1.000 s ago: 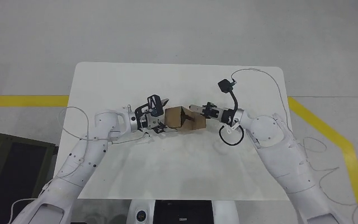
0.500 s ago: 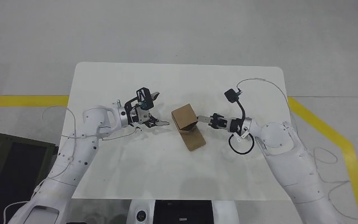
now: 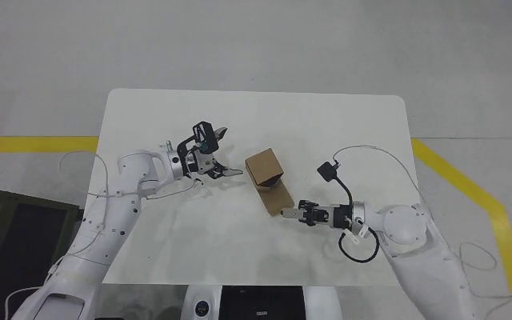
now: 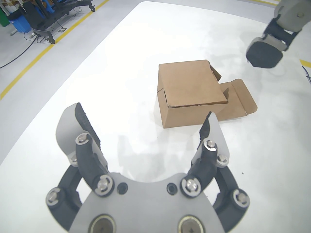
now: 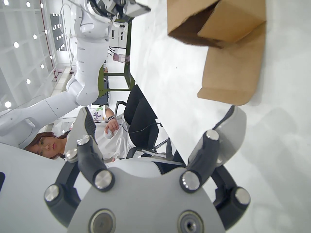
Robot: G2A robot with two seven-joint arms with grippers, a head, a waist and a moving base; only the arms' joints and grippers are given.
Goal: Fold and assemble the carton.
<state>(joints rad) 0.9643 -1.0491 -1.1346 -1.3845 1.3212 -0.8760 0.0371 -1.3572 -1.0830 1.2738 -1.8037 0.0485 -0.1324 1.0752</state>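
The brown carton [image 3: 264, 168] stands mid-table as a half-formed box, one long flap [image 3: 278, 200] lying flat on the table toward the front edge. In the left wrist view the carton [image 4: 192, 93] has its top panel folded over, with the flap beside it. My left gripper [image 3: 230, 152] [image 4: 143, 112] hangs open a short way to the left of the carton, touching nothing. My right gripper [image 3: 290, 214] [image 5: 158, 112] is open, just off the free end of the flap [image 5: 233, 73]. The carton's open end [image 5: 201, 25] faces it.
The white table [image 3: 160, 240] has free room on all sides of the carton. A black cable [image 3: 376, 152] loops over the right forearm. The other arm's gripper [image 4: 264, 54] shows beyond the carton in the left wrist view.
Both grippers have let go of the carton. The left one drew back leftward. The carton turned, and the right gripper swung toward the front edge, to the flap's end.
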